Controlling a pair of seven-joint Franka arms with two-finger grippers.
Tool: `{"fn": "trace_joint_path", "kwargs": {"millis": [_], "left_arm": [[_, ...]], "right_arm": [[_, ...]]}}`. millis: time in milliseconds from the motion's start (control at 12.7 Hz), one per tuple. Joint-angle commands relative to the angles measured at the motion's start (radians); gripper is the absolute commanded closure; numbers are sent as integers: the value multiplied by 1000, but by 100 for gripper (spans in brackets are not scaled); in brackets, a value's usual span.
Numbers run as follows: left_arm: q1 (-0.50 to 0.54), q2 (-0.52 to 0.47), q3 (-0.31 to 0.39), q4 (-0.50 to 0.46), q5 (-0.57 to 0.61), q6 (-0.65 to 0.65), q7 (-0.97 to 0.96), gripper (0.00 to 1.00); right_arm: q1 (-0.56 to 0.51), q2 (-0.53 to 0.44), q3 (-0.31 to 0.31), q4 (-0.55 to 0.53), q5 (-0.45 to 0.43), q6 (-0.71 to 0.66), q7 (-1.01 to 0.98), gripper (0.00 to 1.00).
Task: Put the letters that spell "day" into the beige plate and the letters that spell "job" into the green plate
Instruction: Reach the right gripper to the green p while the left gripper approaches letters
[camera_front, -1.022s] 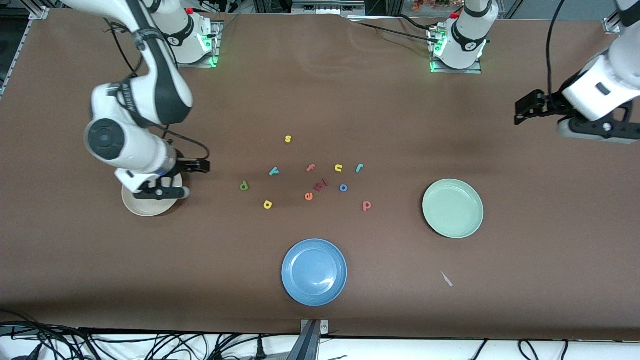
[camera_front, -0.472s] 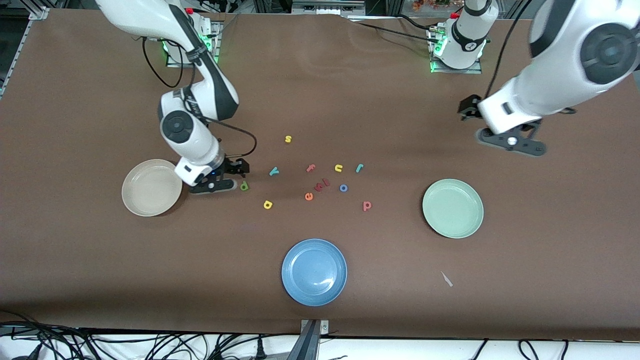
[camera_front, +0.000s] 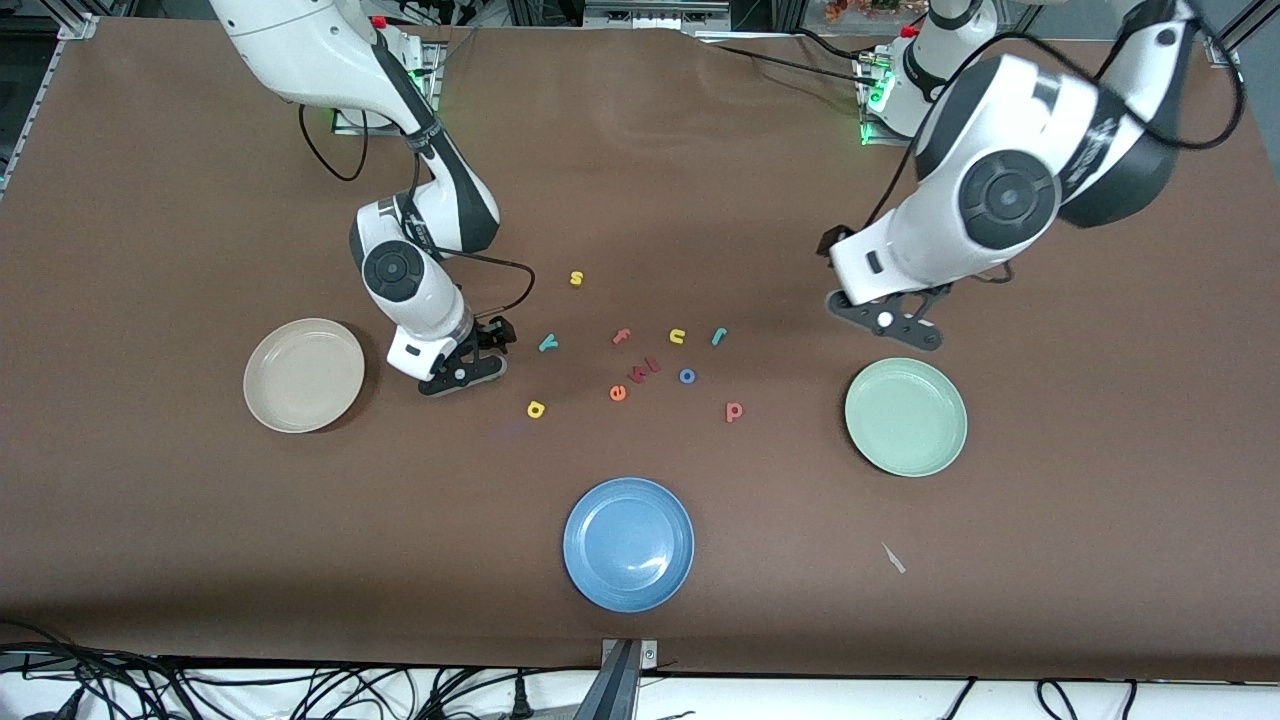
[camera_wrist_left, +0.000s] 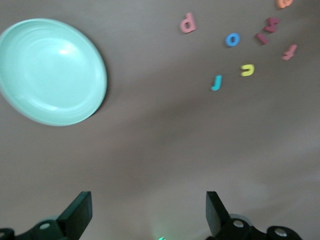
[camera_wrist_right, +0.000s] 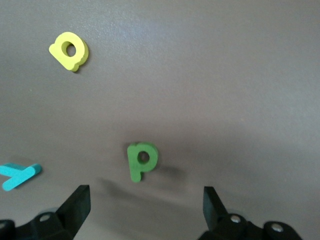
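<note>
Brown table (camera_front: 200, 560) bears scattered letters; cables (camera_front: 300, 690) along its edge.

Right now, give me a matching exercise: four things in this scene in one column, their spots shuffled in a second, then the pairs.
1. green foam "d"
2. round beige plate
3. round blue plate
4. left gripper

A. nearest the front camera
B. over bare table by the round green plate
C. toward the right arm's end
D. under the open right gripper

Pairs: 1-D, 2-C, 3-A, 4-B
</note>
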Motion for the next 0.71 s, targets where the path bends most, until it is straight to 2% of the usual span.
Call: {"fn": "trace_joint_path", "kwargs": {"millis": [0,236,472,629], "left_arm": [[-90,79,8,21,-20,61,-28,0],[-133,177,8,15,-15,180,-60,0],[-150,314,10,9,-5,387,-139,0],[-153,314,10,-5,-3,392,-140,0]], "right_arm": [[-3,50,2,57,-4,1,-47,0],[-3,78,2,91,-9,1,-76,4],[-1,95,2,107,-9,1,-85,12],[-1,95,2,105,-9,-5,-91,21]]}}
